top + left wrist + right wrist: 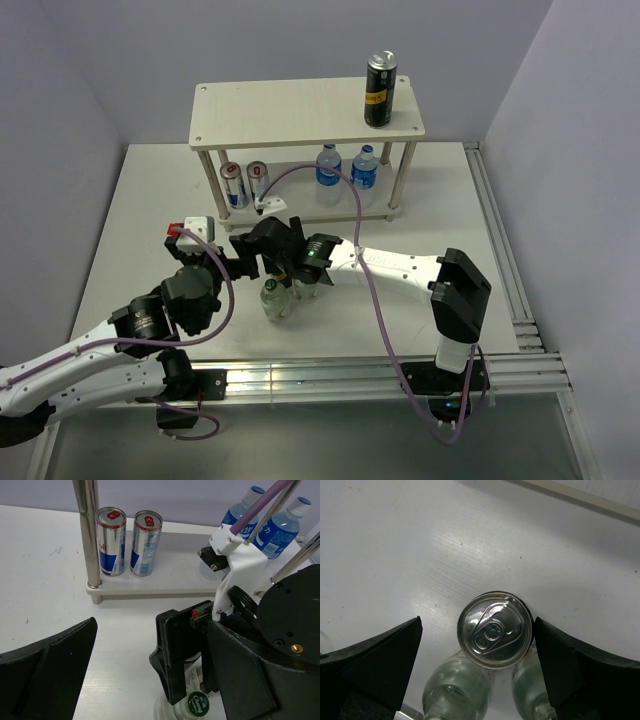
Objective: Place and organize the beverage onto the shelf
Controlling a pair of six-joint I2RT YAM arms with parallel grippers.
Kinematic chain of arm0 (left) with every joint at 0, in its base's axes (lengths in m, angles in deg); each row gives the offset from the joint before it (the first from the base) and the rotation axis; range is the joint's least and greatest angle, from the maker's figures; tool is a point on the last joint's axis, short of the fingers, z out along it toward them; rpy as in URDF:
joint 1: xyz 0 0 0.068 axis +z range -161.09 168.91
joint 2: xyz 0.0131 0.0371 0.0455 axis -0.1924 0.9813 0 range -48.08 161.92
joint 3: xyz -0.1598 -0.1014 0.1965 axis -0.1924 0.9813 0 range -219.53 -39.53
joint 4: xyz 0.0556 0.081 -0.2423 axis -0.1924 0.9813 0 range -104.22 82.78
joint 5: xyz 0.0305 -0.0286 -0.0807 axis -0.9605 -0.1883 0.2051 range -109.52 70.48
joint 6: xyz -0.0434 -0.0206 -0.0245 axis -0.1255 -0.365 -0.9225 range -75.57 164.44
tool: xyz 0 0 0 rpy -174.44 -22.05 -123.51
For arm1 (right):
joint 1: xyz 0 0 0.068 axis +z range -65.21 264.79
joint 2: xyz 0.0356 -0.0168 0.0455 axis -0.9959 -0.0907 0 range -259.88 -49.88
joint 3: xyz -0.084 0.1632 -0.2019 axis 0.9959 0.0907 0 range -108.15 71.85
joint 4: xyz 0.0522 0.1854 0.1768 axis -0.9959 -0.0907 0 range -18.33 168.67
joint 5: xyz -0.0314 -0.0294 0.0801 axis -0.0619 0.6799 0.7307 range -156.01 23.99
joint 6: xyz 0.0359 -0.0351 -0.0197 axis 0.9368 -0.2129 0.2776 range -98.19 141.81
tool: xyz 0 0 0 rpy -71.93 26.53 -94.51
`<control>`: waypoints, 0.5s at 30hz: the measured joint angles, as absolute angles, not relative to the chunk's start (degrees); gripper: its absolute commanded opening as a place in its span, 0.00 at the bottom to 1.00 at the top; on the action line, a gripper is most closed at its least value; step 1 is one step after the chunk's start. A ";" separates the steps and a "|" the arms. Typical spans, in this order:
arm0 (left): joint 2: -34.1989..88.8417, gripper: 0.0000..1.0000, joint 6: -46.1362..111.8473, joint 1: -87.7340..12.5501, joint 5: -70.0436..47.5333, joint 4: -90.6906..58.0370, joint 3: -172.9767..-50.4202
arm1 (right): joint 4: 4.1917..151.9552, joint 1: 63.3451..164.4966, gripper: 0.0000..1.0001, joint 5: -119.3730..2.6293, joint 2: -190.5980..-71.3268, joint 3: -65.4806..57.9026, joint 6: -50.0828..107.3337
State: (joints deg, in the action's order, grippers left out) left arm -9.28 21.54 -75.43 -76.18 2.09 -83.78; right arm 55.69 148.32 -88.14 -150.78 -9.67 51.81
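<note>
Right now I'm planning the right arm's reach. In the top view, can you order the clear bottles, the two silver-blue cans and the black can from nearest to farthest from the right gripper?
1. Clear bottles: right beside the right gripper, on its near side.
2. Silver-blue cans: on the lower board, back left.
3. Black can: on the top board, far right.

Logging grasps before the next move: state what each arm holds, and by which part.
Nothing is held. The right gripper hangs with fingers open either side of a can; the left gripper is open, empty.
</note>
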 measured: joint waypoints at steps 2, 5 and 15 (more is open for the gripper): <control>-9.28 0.99 21.23 -75.43 -76.01 2.05 -83.78 | 55.66 148.23 1.00 -87.97 -151.22 -9.91 51.85; -9.34 0.99 21.19 -75.45 -76.01 2.01 -83.78 | 55.62 148.12 1.00 -87.95 -151.75 -10.57 51.98; -9.65 0.99 21.17 -75.80 -76.18 1.98 -83.78 | 55.45 148.12 0.83 -88.82 -151.90 -10.72 52.03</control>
